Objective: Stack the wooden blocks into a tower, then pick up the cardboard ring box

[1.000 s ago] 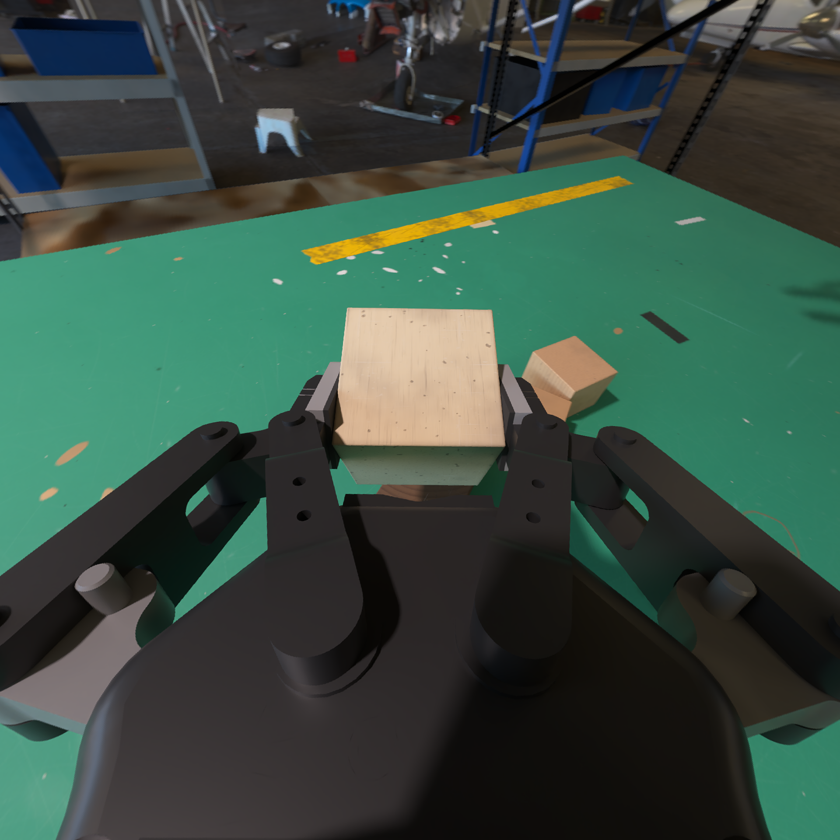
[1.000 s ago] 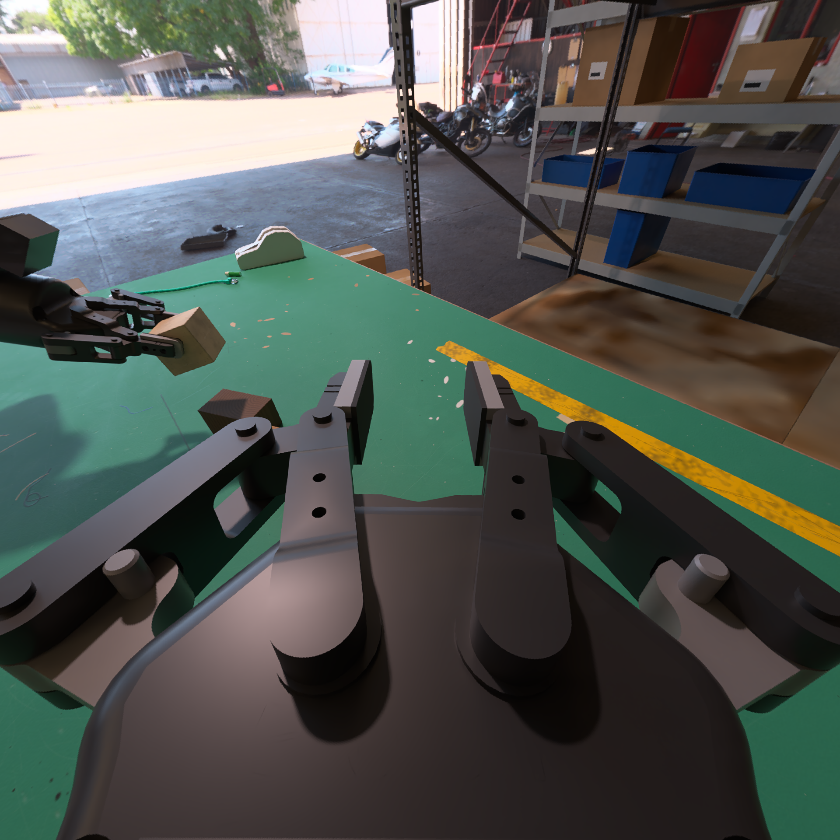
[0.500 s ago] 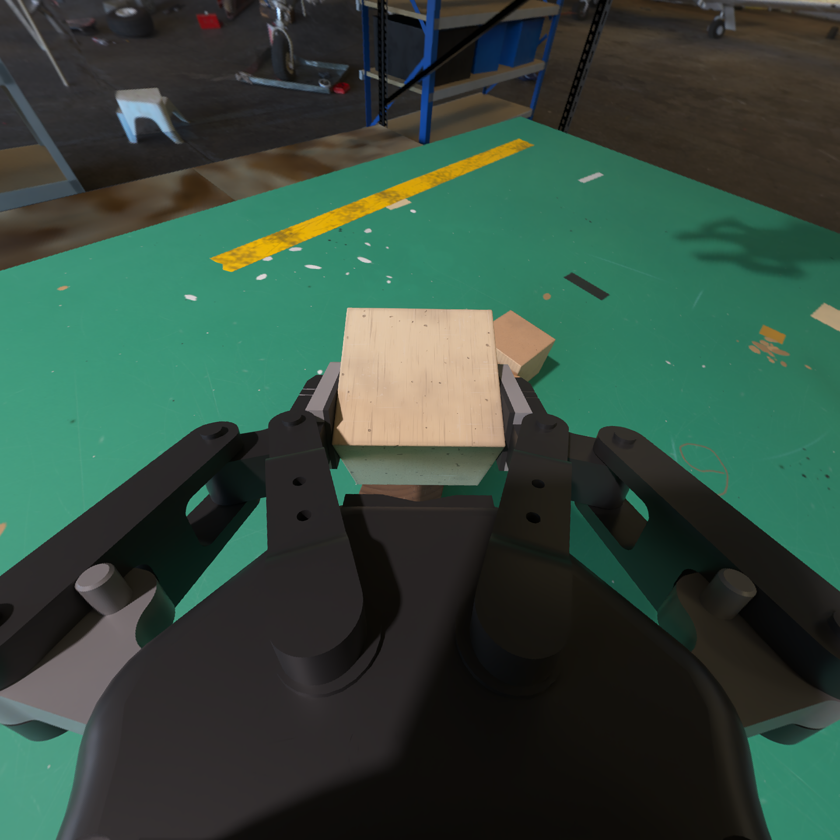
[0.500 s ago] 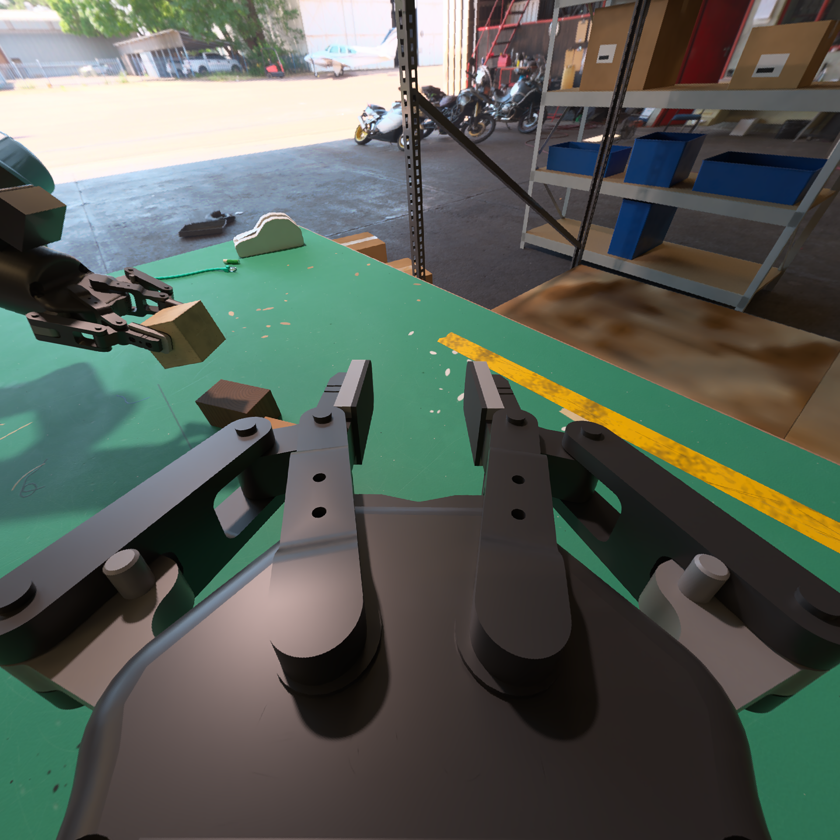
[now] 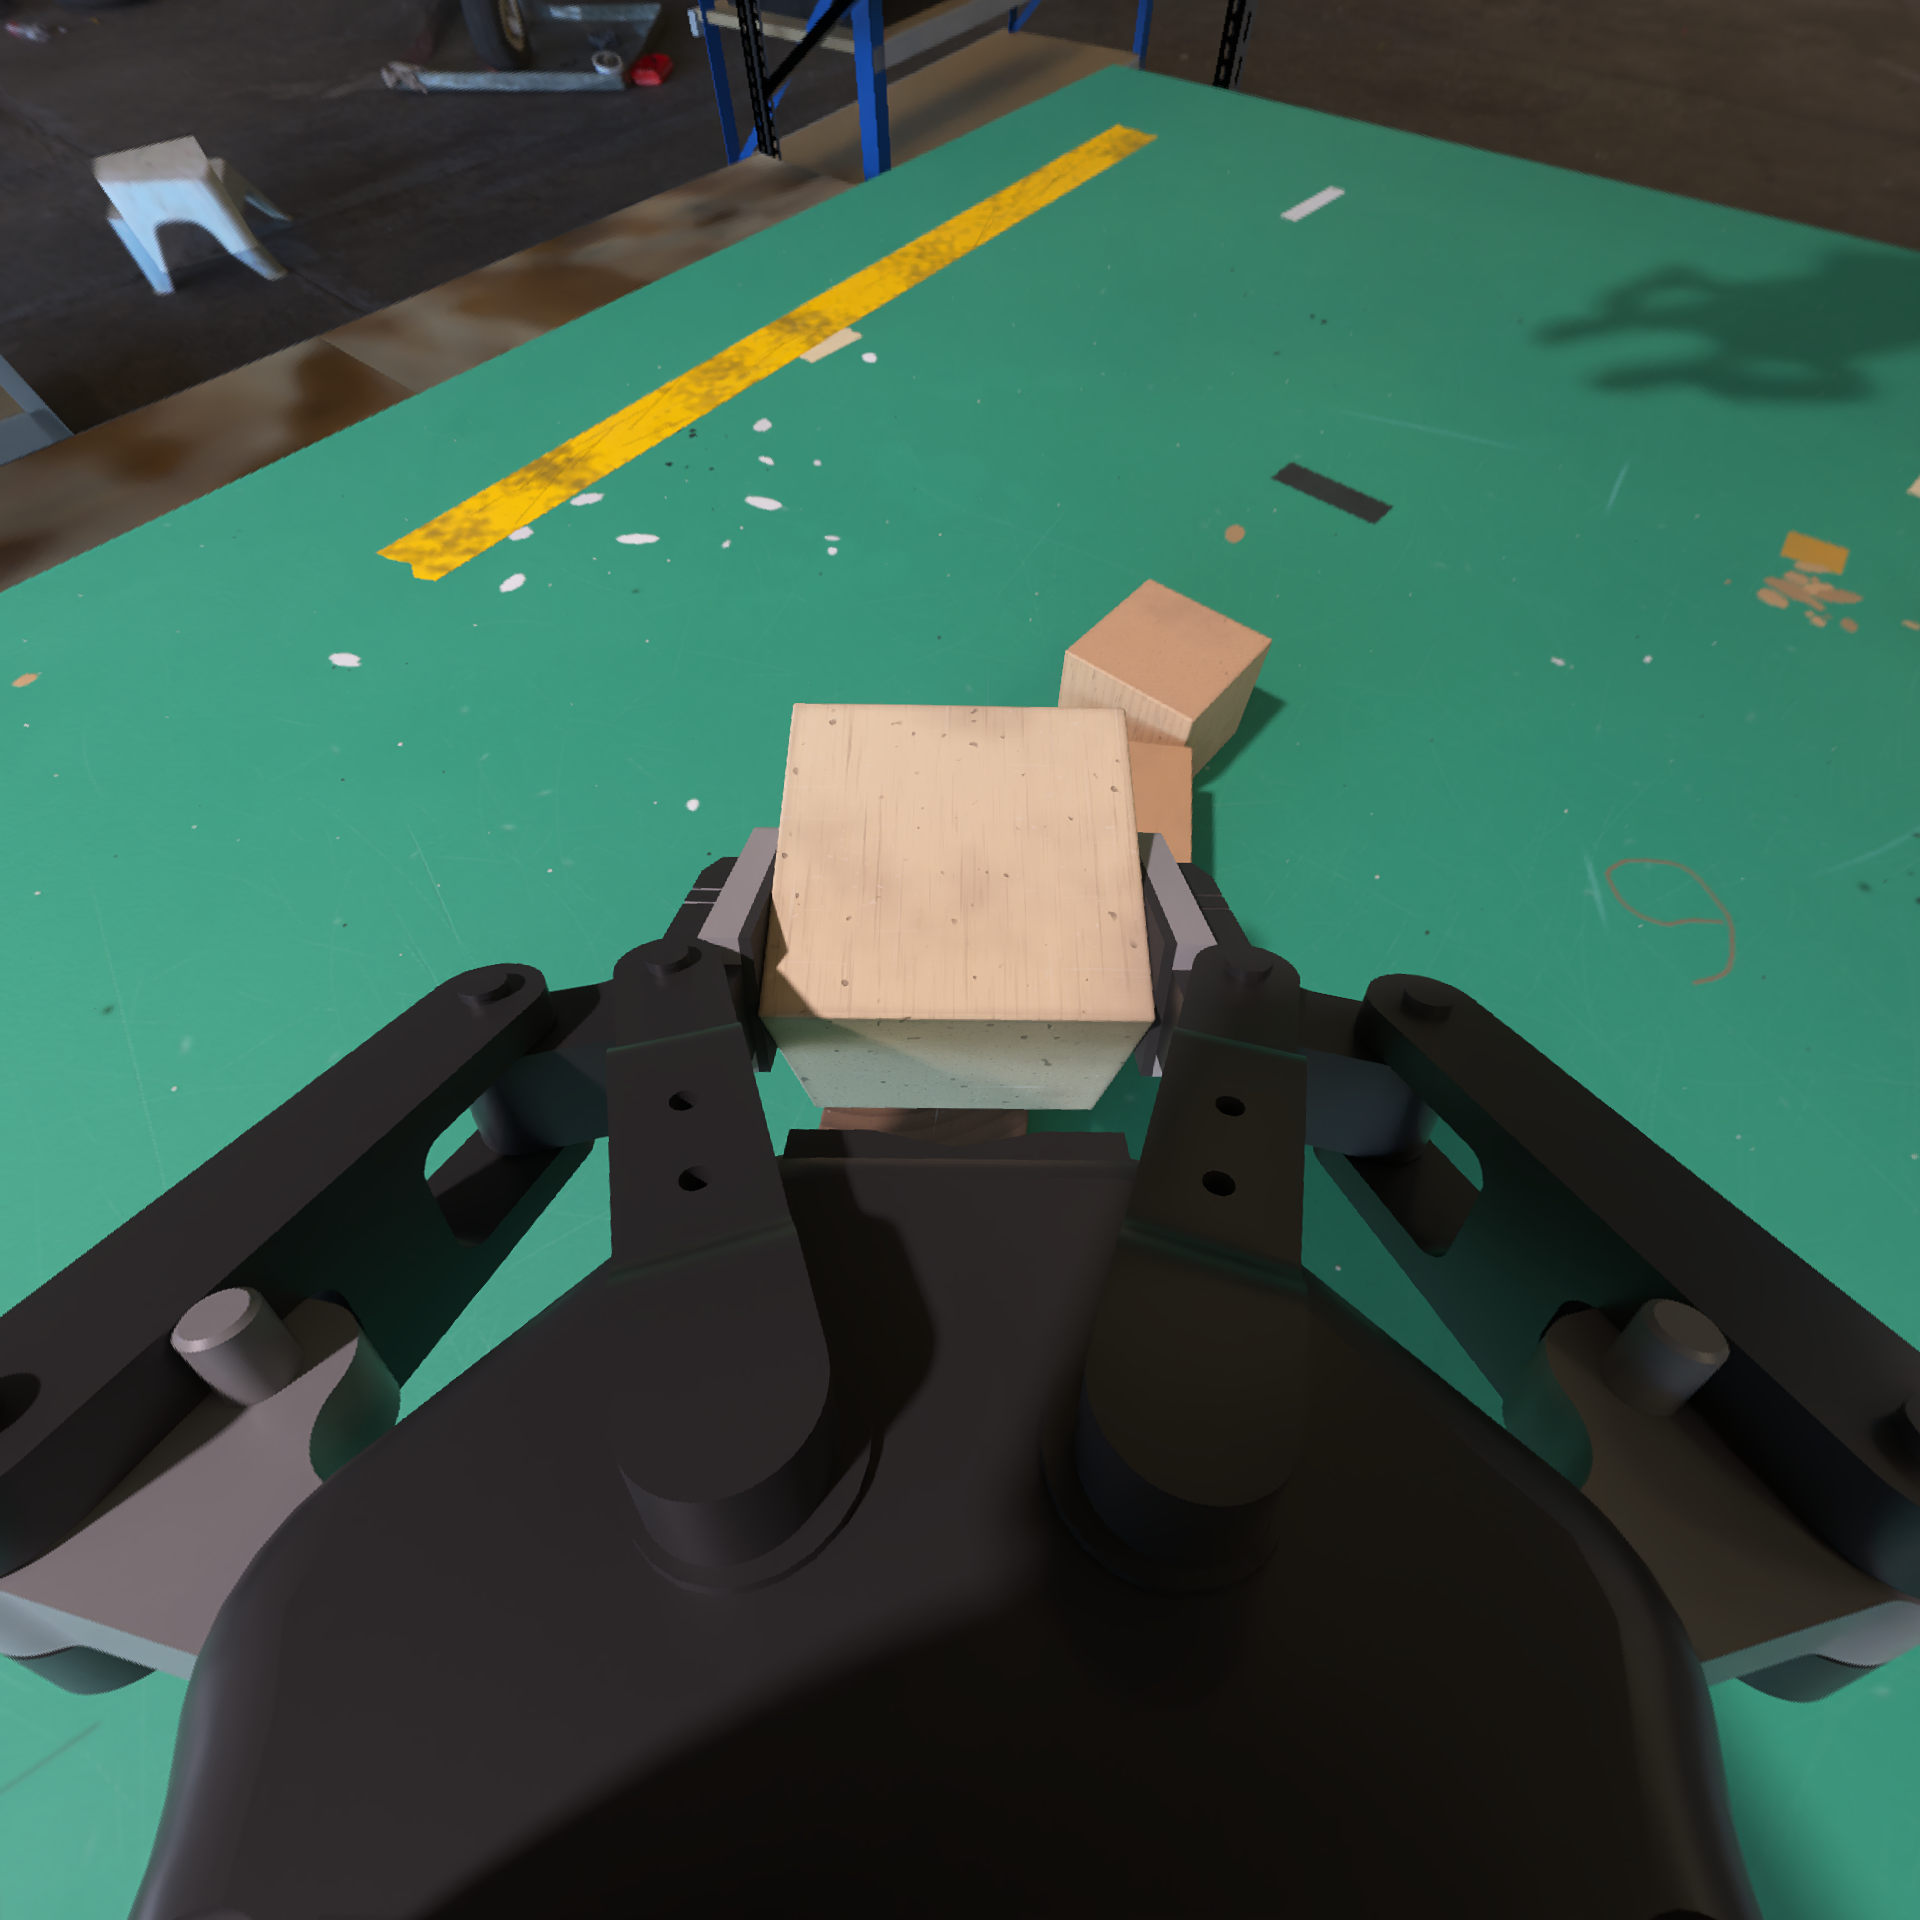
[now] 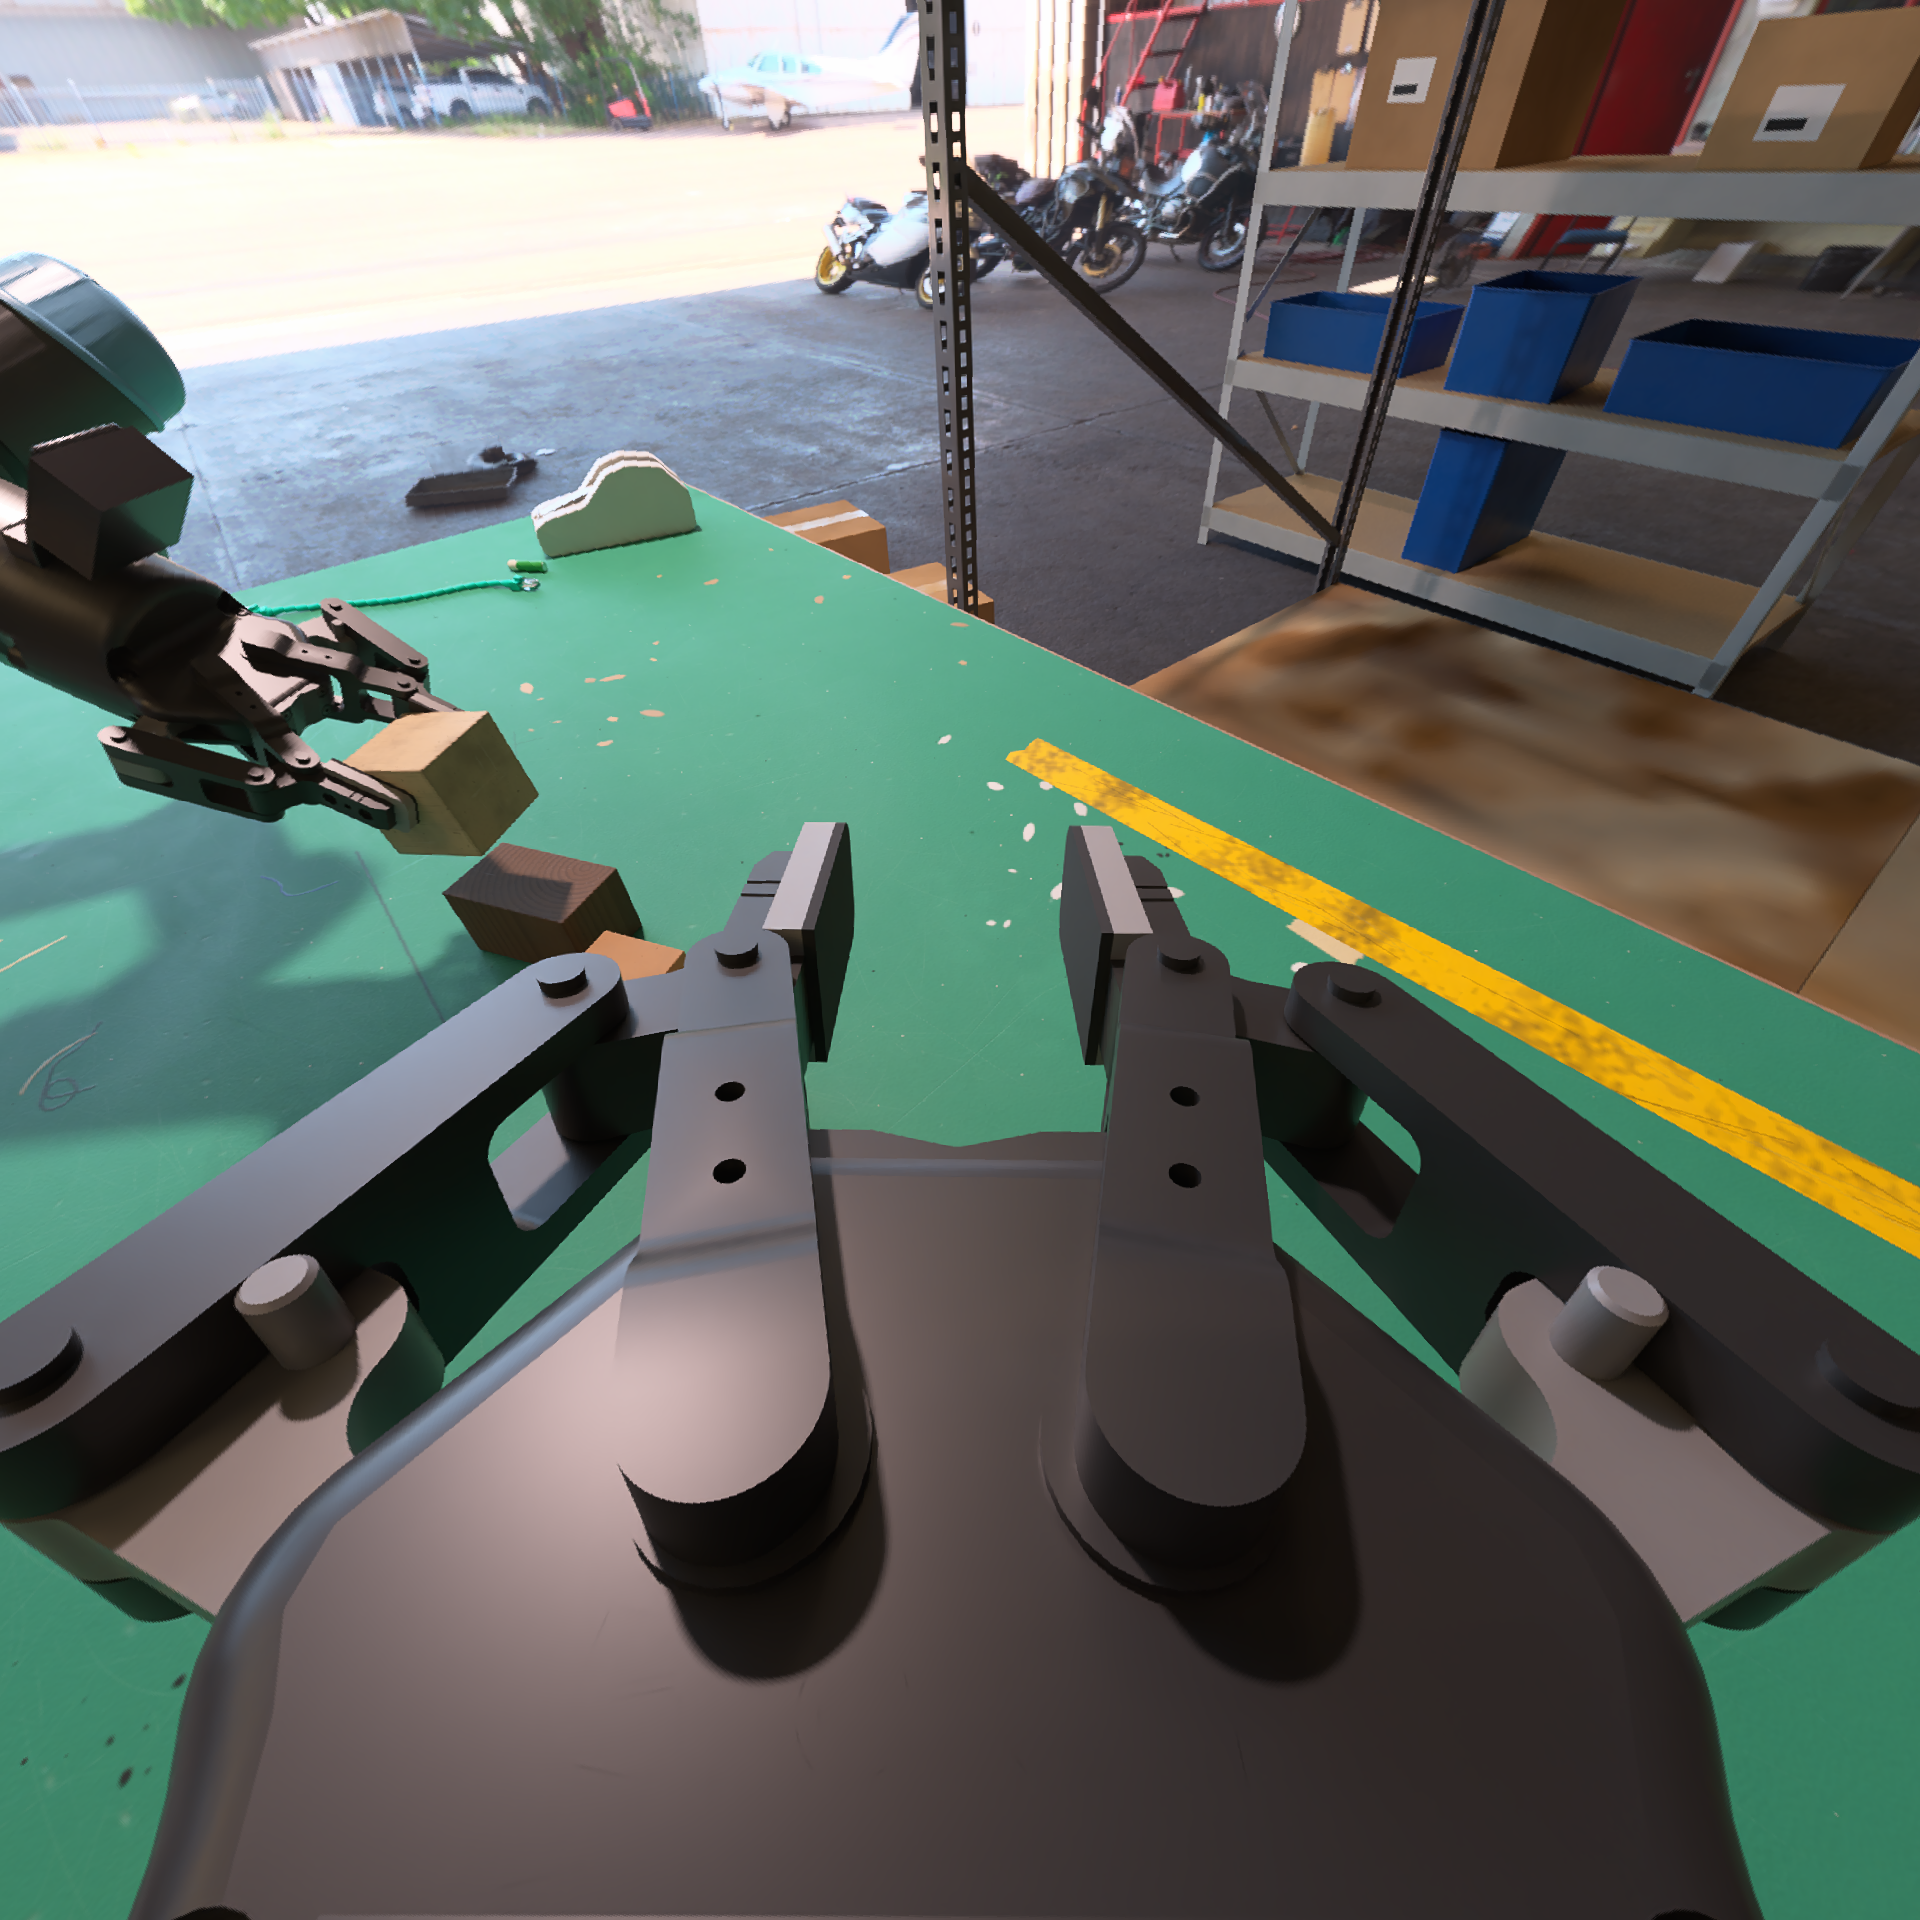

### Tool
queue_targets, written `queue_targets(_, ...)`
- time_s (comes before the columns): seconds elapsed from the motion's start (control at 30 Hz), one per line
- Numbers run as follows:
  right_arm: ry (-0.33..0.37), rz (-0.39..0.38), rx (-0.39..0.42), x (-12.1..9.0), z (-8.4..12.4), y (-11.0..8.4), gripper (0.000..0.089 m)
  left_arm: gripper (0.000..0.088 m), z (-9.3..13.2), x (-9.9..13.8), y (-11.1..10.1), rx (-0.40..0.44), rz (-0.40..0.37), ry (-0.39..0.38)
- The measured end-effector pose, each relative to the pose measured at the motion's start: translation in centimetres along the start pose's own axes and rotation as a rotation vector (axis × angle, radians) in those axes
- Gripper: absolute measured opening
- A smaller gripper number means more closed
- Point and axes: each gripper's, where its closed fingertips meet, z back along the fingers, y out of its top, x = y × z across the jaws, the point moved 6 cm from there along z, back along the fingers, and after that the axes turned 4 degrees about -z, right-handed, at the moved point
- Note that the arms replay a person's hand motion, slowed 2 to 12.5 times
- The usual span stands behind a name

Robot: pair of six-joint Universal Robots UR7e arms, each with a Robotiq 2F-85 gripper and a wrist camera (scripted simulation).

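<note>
My left gripper (image 5: pixel 956 914) is shut on a pale wooden block (image 5: pixel 956 862) and holds it above the green table (image 5: pixel 364 831). Just past it to the right, a tan wooden cube (image 5: pixel 1169 660) lies tilted against a smaller tan piece (image 5: pixel 1162 795). A brown sliver shows under the held block; I cannot tell what it is. In the right wrist view, the left gripper (image 6: pixel 390 764) holds the block (image 6: pixel 452 779) just above and left of a shadowed brown block (image 6: pixel 540 899), with a small tan piece (image 6: pixel 636 954) beside it. My right gripper (image 6: pixel 956 925) is open and empty.
A yellow tape stripe (image 5: pixel 769 343) runs near the table's far edge. A white cloud-shaped piece (image 6: pixel 613 509) and a green cord (image 6: pixel 416 594) lie at a far table edge. Metal shelving with blue bins (image 6: pixel 1538 332) stands off the table.
My left gripper, still shut on the pale block, has tilted down and swung so the tilted cube sits closer behind the block. The right gripper stays open and hardly moves.
</note>
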Motion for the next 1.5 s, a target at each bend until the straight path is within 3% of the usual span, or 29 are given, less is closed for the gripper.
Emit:
queue_targets(1.0,0.000,0.020,-0.059,-0.2,-1.1,-0.7,0.0367,0.0518,-1.9,0.3,-1.5,-0.066,-0.098,-0.078)
queue_targets(1.5,0.000,0.024,-0.072,-0.2,-1.3,-0.8,0.0366,0.0518,-2.1,-0.5,-1.6,-0.052,-0.084,-0.098)
